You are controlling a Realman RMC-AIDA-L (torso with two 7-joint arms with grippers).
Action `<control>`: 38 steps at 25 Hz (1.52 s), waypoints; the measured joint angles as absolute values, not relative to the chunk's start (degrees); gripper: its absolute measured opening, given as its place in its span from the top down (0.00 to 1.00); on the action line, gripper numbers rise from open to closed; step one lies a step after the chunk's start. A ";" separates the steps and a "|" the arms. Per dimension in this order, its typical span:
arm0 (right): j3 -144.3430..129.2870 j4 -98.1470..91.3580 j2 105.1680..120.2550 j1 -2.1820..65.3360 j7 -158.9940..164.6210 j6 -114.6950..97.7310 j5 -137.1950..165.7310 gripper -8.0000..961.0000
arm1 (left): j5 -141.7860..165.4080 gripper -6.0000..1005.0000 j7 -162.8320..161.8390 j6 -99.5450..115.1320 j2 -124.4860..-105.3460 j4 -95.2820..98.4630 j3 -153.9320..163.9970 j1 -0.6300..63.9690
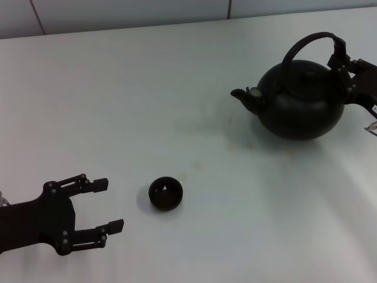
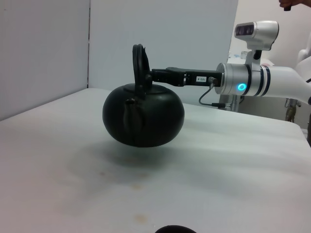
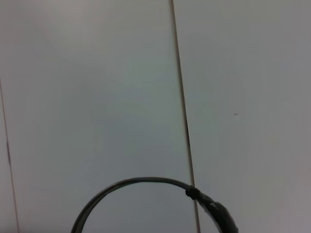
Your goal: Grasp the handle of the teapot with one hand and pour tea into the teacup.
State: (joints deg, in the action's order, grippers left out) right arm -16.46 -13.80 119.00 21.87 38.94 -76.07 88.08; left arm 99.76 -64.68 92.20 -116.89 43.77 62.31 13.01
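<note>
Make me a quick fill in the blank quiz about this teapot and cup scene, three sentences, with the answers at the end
1. The right gripper is shut on the teapot's ____.
2. In the left wrist view the teapot hangs ____ the table, with its shadow beneath it.
3. The left gripper waits with its fingers ____, beside the teacup.

Missing words: handle; above; open

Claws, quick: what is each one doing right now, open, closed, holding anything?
Left claw: open, empty, beside the teacup.
Right claw: closed on the handle, teapot lifted off the table.
</note>
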 joint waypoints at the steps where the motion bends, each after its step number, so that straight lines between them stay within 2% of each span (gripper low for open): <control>1: -16.48 -13.80 119.00 22.10 38.95 -75.43 88.13 0.90 | 99.76 0.19 -64.69 92.20 -116.91 43.76 62.31 13.01; 26: -20.18 -13.98 118.98 24.29 38.32 -69.53 88.15 0.90 | 99.75 0.19 -64.69 92.29 -117.67 44.25 62.36 13.39; 38: -20.22 -15.78 118.96 23.87 38.32 -69.95 88.12 0.75 | 99.75 0.19 -65.30 92.29 -117.94 44.61 62.40 13.81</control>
State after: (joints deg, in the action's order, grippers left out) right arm -20.22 -15.78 118.96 23.87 38.32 -69.95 88.12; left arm 99.75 -65.30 92.29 -117.94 44.61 62.40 13.81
